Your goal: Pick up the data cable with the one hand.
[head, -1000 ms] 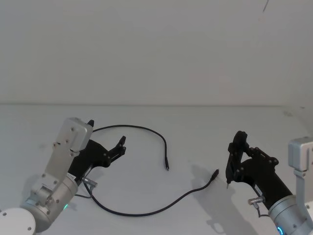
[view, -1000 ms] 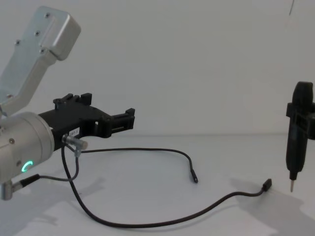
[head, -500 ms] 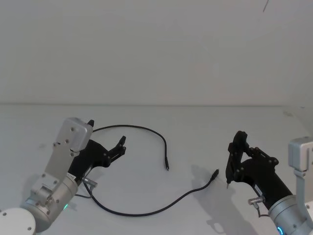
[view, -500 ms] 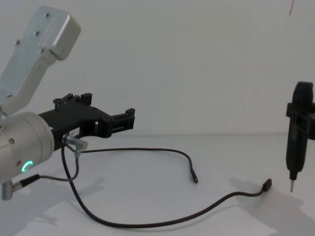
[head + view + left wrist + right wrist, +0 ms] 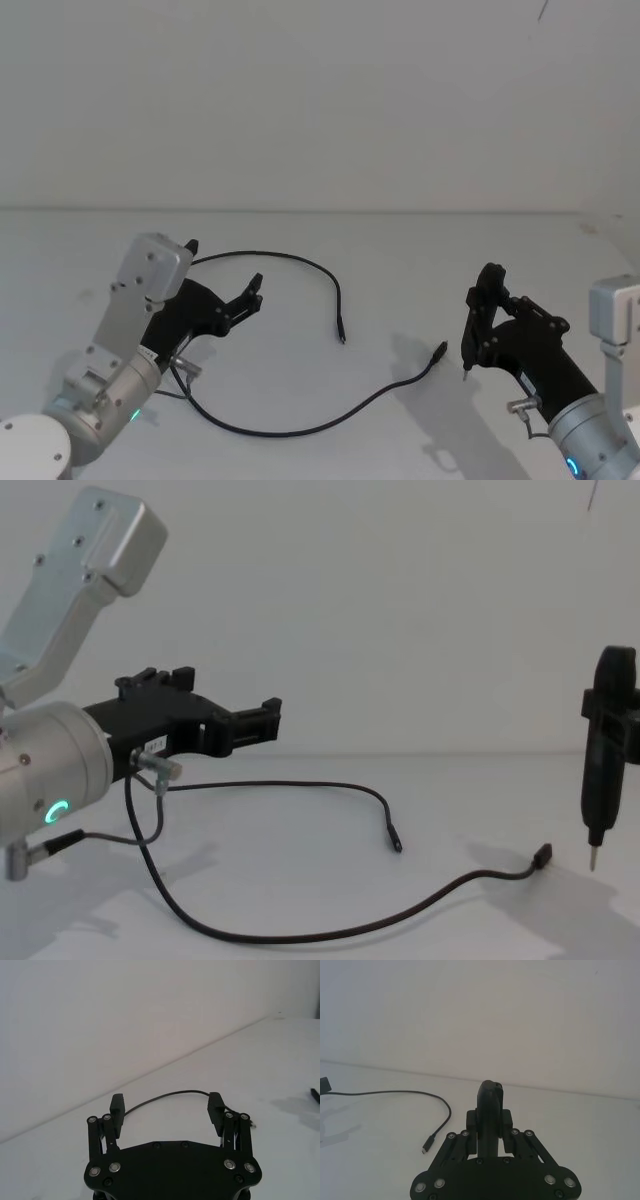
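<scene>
While the left claw [image 5: 166, 1110] hovers open over the left loop of the data cable [image 5: 290, 434] on the counter [image 5: 400, 260] (right claw [image 5: 485, 312] parked right, clamped on a pointed tool [image 5: 605, 770]), main risk: the thin, flat-lying cable slips out as the claw closes.

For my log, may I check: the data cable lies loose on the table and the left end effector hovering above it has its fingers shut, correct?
No: the left wrist view shows the left end effector open, not shut. The data cable does lie loose on the table beneath it. The right end effector sits aside, shut on a slim tool.
</scene>
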Action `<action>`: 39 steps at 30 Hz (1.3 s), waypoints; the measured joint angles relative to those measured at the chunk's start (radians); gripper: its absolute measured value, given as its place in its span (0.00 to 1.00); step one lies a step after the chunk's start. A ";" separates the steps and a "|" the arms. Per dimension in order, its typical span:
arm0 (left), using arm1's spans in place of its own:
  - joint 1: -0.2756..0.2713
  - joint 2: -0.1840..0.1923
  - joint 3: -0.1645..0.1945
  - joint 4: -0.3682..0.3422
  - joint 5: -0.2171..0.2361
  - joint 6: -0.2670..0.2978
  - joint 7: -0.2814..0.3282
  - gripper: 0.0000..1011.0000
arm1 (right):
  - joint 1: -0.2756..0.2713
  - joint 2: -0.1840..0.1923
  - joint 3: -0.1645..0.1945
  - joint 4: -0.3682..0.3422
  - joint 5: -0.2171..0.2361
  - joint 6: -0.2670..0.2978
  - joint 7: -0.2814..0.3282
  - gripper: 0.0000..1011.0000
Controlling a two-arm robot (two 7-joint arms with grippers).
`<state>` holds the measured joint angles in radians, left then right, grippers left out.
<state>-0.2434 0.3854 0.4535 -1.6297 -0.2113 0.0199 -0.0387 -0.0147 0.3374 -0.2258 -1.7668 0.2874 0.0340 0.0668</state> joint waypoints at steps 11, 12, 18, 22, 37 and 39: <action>-0.032 0.034 0.002 -0.024 -0.060 0.058 -0.132 0.99 | 0.000 0.000 0.000 0.000 0.000 0.000 0.000 0.28; -0.032 0.034 0.002 -0.024 -0.060 0.058 -0.132 0.99 | 0.000 0.000 0.000 0.000 0.000 0.000 0.000 0.28; -0.065 0.057 0.012 -0.039 -0.098 0.121 -0.224 0.99 | 0.000 0.000 0.000 0.000 0.000 0.000 0.000 0.28; -0.091 0.068 0.024 -0.044 -0.121 0.172 -0.278 0.99 | 0.000 0.000 0.000 0.000 0.000 0.000 0.000 0.28; -0.234 0.049 0.119 -0.020 -0.191 0.432 -0.445 0.99 | 0.000 0.000 0.000 0.000 0.000 0.000 0.000 0.28; -0.253 0.039 0.134 -0.011 -0.195 0.458 -0.454 0.99 | 0.000 0.000 0.000 0.000 0.000 0.000 0.000 0.28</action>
<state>-0.4963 0.4241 0.5877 -1.6405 -0.4058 0.4780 -0.4931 -0.0146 0.3375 -0.2258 -1.7667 0.2874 0.0341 0.0668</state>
